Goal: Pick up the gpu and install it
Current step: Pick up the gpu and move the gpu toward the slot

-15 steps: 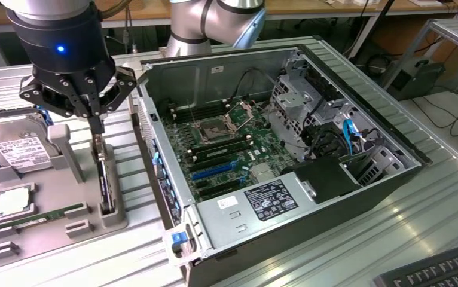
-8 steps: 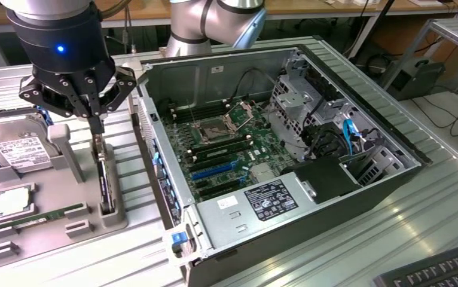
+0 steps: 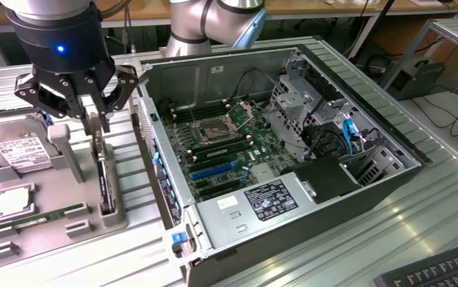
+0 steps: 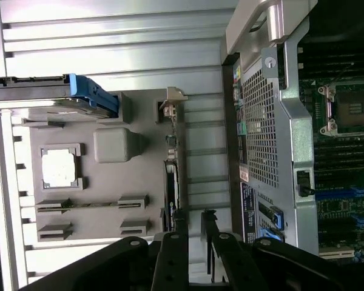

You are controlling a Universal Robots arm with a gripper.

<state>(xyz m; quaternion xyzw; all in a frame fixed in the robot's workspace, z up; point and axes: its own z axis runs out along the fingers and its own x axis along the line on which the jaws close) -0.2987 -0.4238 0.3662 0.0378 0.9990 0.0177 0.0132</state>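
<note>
The gpu (image 3: 103, 173) is a thin black card standing on its edge in a slot of the grey holder tray (image 3: 121, 218), just beside the open computer case (image 3: 237, 55). My gripper (image 3: 99, 122) hangs right above the card's far end, close to its top edge. In the wrist view the gpu (image 4: 171, 182) runs away from the gripper (image 4: 194, 221), with its silvery bracket (image 4: 173, 97) at the far end. The two black fingertips (image 4: 179, 219) stand apart with a gap between them and hold nothing. The gripper is open.
On the tray lie a silver hard drive (image 3: 18, 149), a square processor (image 3: 14, 203) and a green memory stick (image 3: 42, 216). Inside the case the motherboard (image 3: 221, 149) has blue card slots (image 3: 213, 170). The case wall (image 4: 264, 139) rises right beside the tray.
</note>
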